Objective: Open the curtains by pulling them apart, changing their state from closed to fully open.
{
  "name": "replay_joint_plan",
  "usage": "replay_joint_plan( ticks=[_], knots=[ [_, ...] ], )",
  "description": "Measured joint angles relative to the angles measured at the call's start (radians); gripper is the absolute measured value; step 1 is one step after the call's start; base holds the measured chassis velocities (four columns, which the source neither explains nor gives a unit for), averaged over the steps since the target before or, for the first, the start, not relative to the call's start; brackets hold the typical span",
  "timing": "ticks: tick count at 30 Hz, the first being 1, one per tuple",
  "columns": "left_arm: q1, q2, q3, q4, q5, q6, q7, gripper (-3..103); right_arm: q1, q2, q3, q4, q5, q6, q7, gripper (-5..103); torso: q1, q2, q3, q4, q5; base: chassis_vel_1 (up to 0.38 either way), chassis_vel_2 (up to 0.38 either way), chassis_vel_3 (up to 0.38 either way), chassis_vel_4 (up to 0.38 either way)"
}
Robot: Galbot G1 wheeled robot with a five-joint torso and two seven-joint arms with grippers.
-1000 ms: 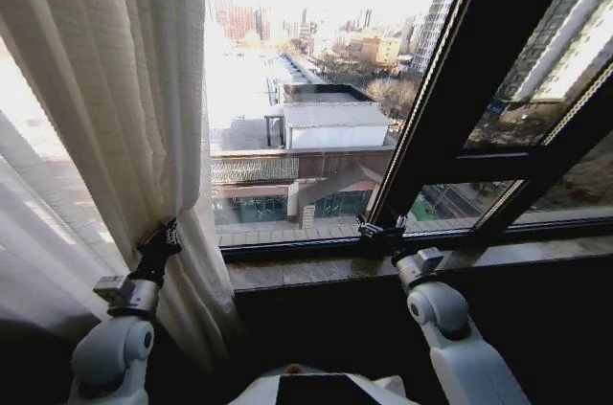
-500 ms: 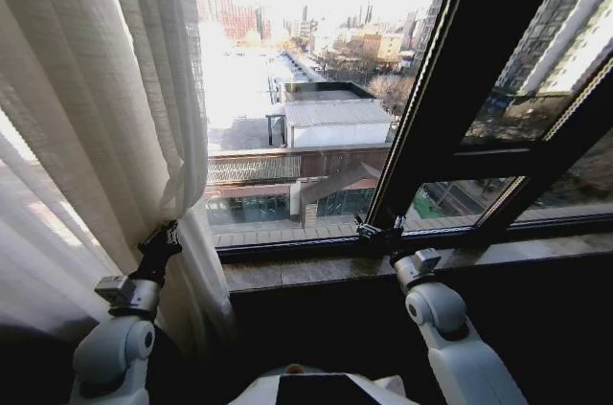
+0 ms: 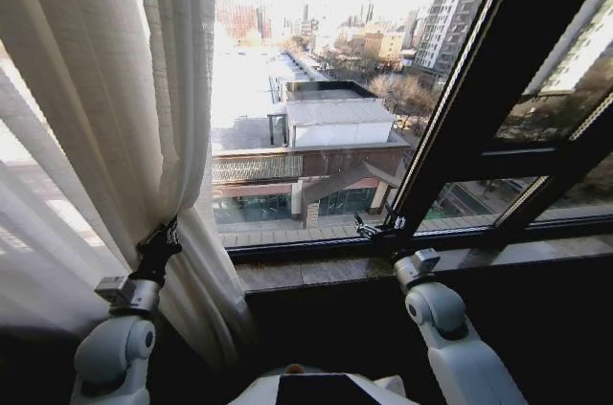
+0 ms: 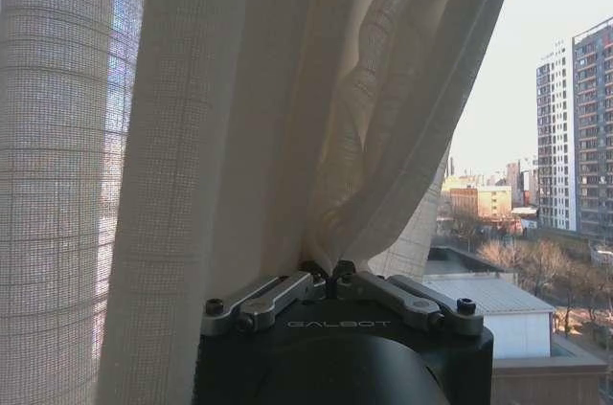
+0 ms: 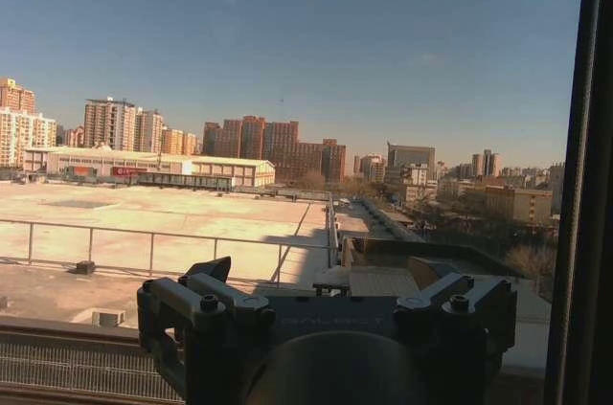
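The curtains (image 3: 105,127) are gathered at the left side of the window (image 3: 316,118), their fabric pinched between the closed fingers of the left gripper (image 3: 165,237). The right gripper (image 3: 375,229) is held at the window sill (image 3: 383,269), fingers spread with nothing between them.

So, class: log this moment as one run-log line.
left gripper: shut on curtain | right gripper: open, by window frame | curtain: bunched left

Cream-white curtains (image 3: 105,118) with fine vertical pleats fill the left of the frame; the window frame (image 3: 479,127) is black.
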Motion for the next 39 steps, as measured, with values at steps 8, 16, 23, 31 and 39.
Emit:
replay_joint_plan(
  ticks=[8, 16, 23, 31, 39],
  knots=[
    [-0.006, -0.012, -0.021, 0.002, 0.000, -0.001, -0.022, 0, 0.000, 0.000, 0.001, -0.003, 0.004, 0.005, 0.002, 100, 0.000, 0.000, 0.000, -0.0003, 0.0008, 0.006, 0.005, -0.008, -0.003],
    [-0.037, -0.024, -0.132, 0.024, -0.044, -0.002, -0.069, 0, -0.001, -0.002, 0.002, -0.008, 0.005, 0.006, 0.002, 100, 0.000, 0.000, 0.000, -0.0002, 0.0000, 0.000, 0.000, 0.000, 0.000],
    [-0.035, -0.003, -0.303, 0.075, -0.175, -0.003, -0.091, 0, 0.010, -0.004, -0.005, -0.022, 0.004, 0.007, -0.002, 100, 0.000, 0.000, 0.000, -0.0002, 0.0003, 0.000, 0.000, 0.000, 0.000],
    [-0.033, 0.023, -0.414, 0.150, -0.261, 0.002, -0.116, 0, 0.022, -0.003, -0.019, -0.028, 0.003, 0.007, -0.004, 100, 0.000, 0.000, 0.000, 0.0000, 0.0000, 0.000, 0.000, 0.000, 0.000],
    [-0.071, 0.061, -0.480, 0.199, -0.302, 0.038, -0.242, 0, 0.027, -0.001, -0.031, -0.039, 0.001, 0.006, -0.006, 100, 0.000, 0.000, 0.000, -0.0003, 0.0002, 0.000, 0.000, 0.000, 0.000]
  ],
)
